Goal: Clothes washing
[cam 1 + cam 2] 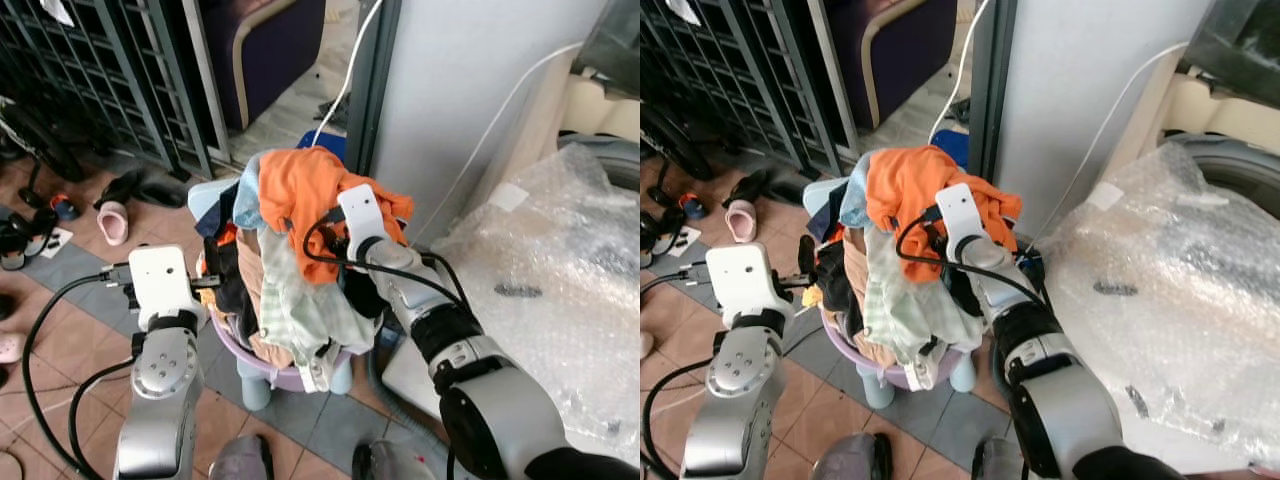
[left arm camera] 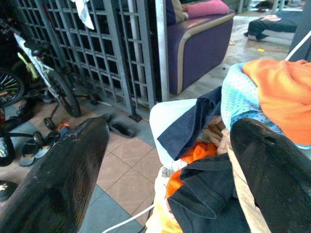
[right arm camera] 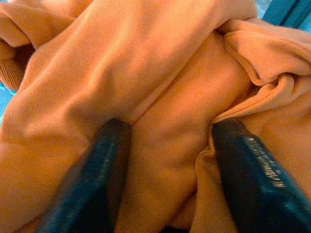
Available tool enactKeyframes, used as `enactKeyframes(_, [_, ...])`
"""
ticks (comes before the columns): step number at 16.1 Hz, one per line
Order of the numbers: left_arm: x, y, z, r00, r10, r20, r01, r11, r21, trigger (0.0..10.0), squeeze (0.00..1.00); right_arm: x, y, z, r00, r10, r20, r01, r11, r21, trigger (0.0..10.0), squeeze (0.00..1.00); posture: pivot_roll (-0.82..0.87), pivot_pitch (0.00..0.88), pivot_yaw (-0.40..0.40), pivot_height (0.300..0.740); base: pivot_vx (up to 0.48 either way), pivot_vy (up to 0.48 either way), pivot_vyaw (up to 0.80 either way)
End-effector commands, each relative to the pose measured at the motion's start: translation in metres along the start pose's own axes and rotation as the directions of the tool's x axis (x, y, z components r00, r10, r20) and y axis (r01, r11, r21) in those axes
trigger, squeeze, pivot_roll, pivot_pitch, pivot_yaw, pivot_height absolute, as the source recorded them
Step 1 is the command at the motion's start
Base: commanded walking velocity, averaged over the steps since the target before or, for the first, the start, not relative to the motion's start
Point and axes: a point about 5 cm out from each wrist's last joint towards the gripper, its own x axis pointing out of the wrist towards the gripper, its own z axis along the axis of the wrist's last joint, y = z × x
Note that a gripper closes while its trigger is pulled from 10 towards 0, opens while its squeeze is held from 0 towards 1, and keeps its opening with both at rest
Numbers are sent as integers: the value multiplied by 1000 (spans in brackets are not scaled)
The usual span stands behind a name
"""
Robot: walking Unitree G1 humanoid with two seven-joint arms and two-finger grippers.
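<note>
On top of a heaped pile of mixed clothes (image 1: 280,290) in a lilac plastic basin (image 1: 290,375), an orange fleece garment (image 1: 300,190) lies crumpled, with a pale green checked cloth (image 1: 300,300) hanging down the front and dark navy pieces (image 2: 187,128) on the robot's left side. Right gripper (image 3: 167,160) is pushed into the orange fleece garment, its two black fingers (image 3: 248,170) spread apart with a fold of the fabric bulging between them, pressed into the cloth but not pinched together. Left gripper (image 2: 167,160) hovers just beside the pile on its left, fingers (image 2: 63,170) wide open and holding nothing, pointed at the dark navy pieces. To the robot's right sits a surface wrapped in clear bubble plastic (image 1: 560,270). Slippers (image 1: 112,220) lie on the tiled floor (image 1: 70,330) near a grey metal grille (image 1: 110,70).
</note>
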Motion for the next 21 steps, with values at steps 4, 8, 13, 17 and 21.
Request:
enactKeyframes(4, [-2, 1, 0, 1000, 7, -9, -7, 1000, 10, 10000, 0, -1, 1, -26, 996, 28, -81, -26, 999, 25, 0, 0, 51, 133, -14, 740, 0, 0, 0])
enactKeyframes(8, [-3, -2, -2, 1000, 17, -23, -18, 1000, -4, 10000, 0, -2, 1, -31, 994, 64, -85, -60, 997, 52, 0, 0, 42, 136, -35, 740, 0, 0, 0])
enactKeyframes(13, [-4, -12, -8, 998, -34, -50, 31, 998, -63, 10000, 0, -5, 14, -7, 976, 188, 109, -195, 979, 62, 0, 0, 25, 109, -58, 740, 0, 0, 0])
enactKeyframes(17, [-2, -10, -15, 997, -38, -72, 32, 996, -82, 10000, 0, -17, 7, 22, 933, 212, 293, -240, 968, 66, 0, 0, 14, 65, -34, 740, 0, 0, 0])
enactKeyframes(21, [9, -15, -10, 998, -67, -8, 67, 997, -38, 10000, 0, -60, -16, 87, 784, 130, 607, -194, 980, 40, 0, 0, 3, 4, 12, 740, 0, 0, 0])
